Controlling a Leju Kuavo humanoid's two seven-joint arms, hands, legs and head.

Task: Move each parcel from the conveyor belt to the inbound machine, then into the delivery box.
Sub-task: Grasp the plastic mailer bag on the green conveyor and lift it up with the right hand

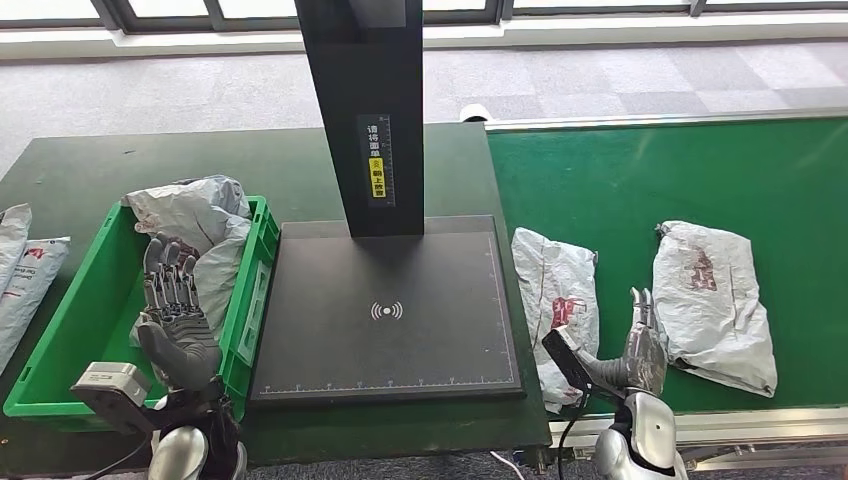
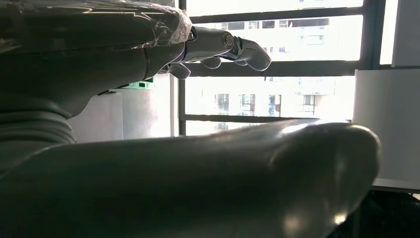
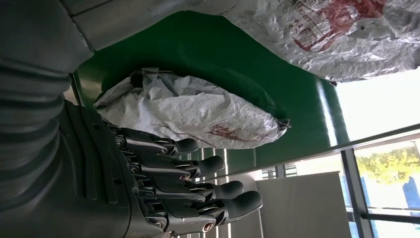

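Two grey plastic parcels lie on the green conveyor belt point(image 1: 700, 170): one parcel point(image 1: 556, 290) at the belt's left edge beside the scanner, another parcel point(image 1: 712, 300) further right. My right hand point(image 1: 645, 345) hovers between them, fingers straight and apart, holding nothing; in the right wrist view the right hand point(image 3: 148, 188) has both parcels ahead, the far parcel point(image 3: 193, 111) and the near parcel point(image 3: 337, 34). My left hand point(image 1: 178, 310) is raised, palm up and empty, over the green delivery box point(image 1: 60, 340), which holds a grey parcel point(image 1: 195, 215). The black inbound machine platform point(image 1: 385, 310) is bare.
The machine's black post point(image 1: 365, 110) rises behind the platform. More grey parcels point(image 1: 25, 275) lie on the dark table left of the box. The belt's metal rail point(image 1: 720, 420) runs along the near edge.
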